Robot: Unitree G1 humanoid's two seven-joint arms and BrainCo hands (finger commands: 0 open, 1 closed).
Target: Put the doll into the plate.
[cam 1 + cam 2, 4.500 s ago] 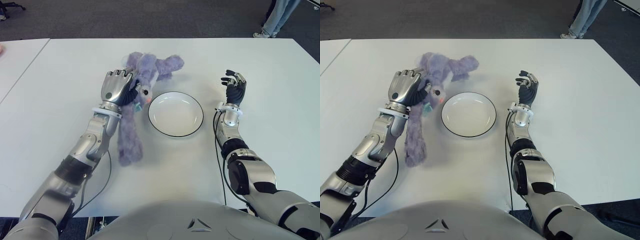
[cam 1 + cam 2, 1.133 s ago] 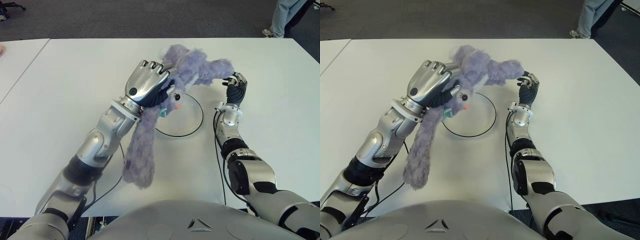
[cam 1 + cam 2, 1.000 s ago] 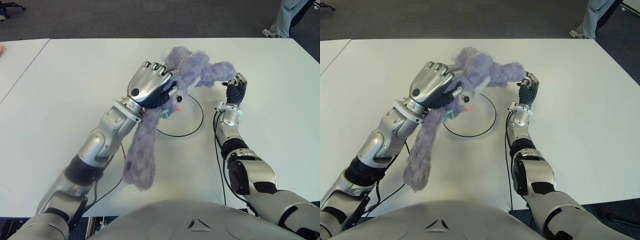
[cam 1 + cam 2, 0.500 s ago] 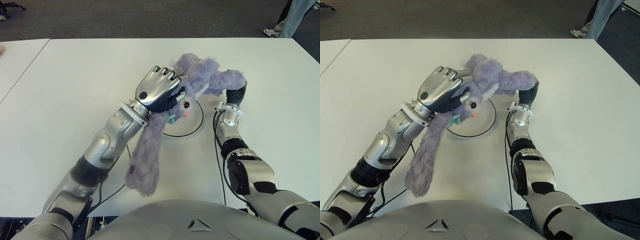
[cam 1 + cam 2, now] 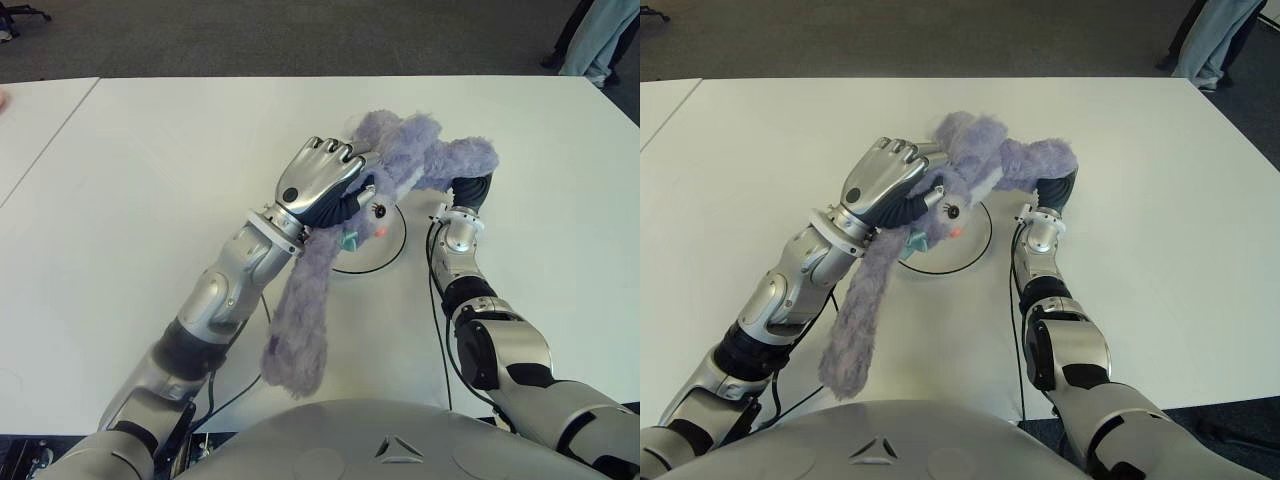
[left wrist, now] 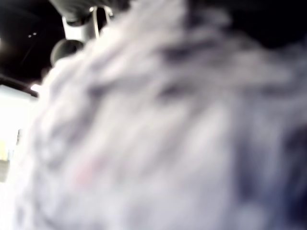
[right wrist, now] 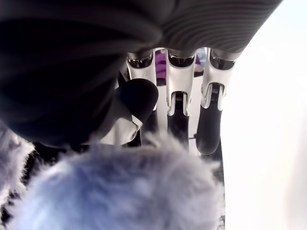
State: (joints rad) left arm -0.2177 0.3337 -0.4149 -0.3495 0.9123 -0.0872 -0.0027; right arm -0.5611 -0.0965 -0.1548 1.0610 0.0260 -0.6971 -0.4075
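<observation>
While the doll [image 5: 400, 175] is lifted clear of the white bench [image 5: 130, 170], it is not yet in the plate [image 5: 385, 250]: grasp and lift look done, lowering and release are left. Judged by that, the task is past halfway.

Bench: large, white, carries the plate near the middle. A person's legs [image 5: 592, 40] show at the far right edge of the room, beyond the bench.

Doll: purple, furry plush with a pink nose and a small teal tag. Its head and upper body hang over the plate, hiding most of it; only the near arc of the dark rim shows. One long limb [image 5: 305, 315] dangles down toward the robot, outside the plate on its left side. Another limb [image 5: 462, 158] stretches to the right, over the right hand.

Left hand [image 5: 322, 180]: at work, above the plate's left part, fingers [image 5: 330, 150] curled over the doll's head, clamping it from above. Its wrist view is filled with fur, so the palm is tight against the plush.

Right hand [image 5: 1058, 190]: just right of the plate, mostly hidden under the doll's right limb. In its wrist view the fingers [image 7: 175, 103] are half curled, loosely apart, with fur just in front of the palm; they hold nothing, as far as I can judge.
</observation>
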